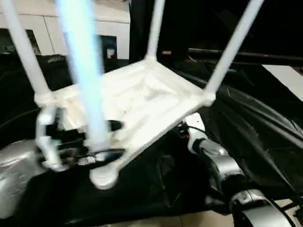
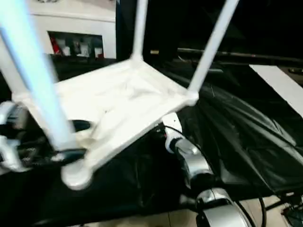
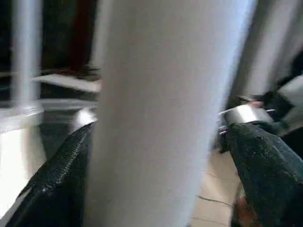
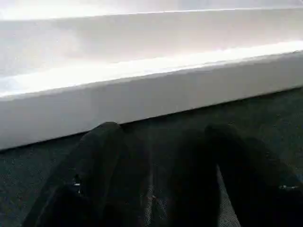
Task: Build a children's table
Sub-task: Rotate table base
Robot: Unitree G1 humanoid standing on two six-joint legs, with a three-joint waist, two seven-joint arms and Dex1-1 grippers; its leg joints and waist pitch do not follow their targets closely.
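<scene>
Children's table (image 1: 142, 101): all white plastic, upside down and tilted above the black-draped desk (image 1: 265, 127), ribbed underside facing up.
Top: square, with rounded sockets at the corners; the nearest corner socket (image 1: 103, 177) hangs lowest, toward the camera.
Legs: four tapered round tubes, each seated in a corner socket and pointing upward out of view; the nearest leg (image 1: 85, 71) looks bluish and blurred.
Left pincer (image 3: 156, 156): its two black fingers (image 3: 57, 179) stand wide on either side of the nearest leg, close at its sides near the socket; whether they press it I cannot tell.
Right pincer (image 4: 161, 179): black fingers spread apart, just below the white edge of the top (image 4: 142, 94), over the dark cloth; no contact visible.
Right forearm (image 1: 215, 161): silver, reaching under the table's right edge.
Background: a white cabinet (image 2: 71, 28) behind the desk.
</scene>
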